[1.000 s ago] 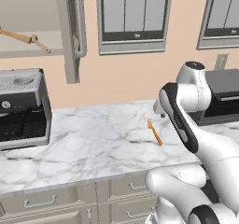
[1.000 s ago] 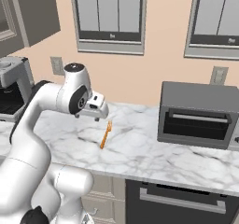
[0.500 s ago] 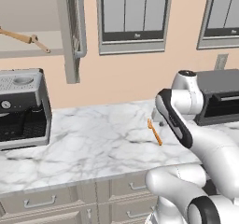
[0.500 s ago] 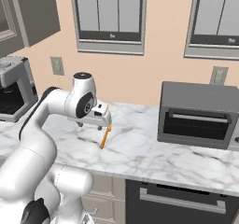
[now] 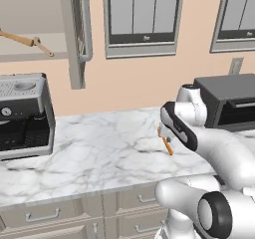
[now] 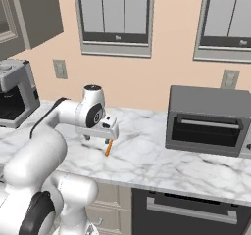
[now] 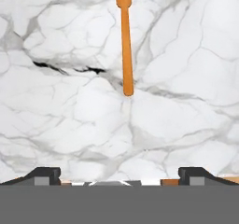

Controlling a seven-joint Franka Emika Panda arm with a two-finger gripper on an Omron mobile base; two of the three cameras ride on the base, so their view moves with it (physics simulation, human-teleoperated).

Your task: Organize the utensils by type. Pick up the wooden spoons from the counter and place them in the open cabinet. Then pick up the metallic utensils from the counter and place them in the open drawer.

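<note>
You had the hand (image 6: 98, 137) hovering low over the marble desk (image 5: 94, 148), released and gripping nothing, its two dark fingertips (image 7: 44, 174) set wide apart. The orange fork (image 7: 125, 36) lay flat on the desk just beyond the hand, handle end nearest the fingertips and tines pointing away; relative to the fork, the toaster oven (image 6: 208, 121) stood well off to one side and the coffee machine (image 5: 22, 116) well off to the other. Up above the coffee machine, a wooden spoon (image 5: 22, 40) rested on the shelf of the open cabinet (image 5: 74, 34).
</note>
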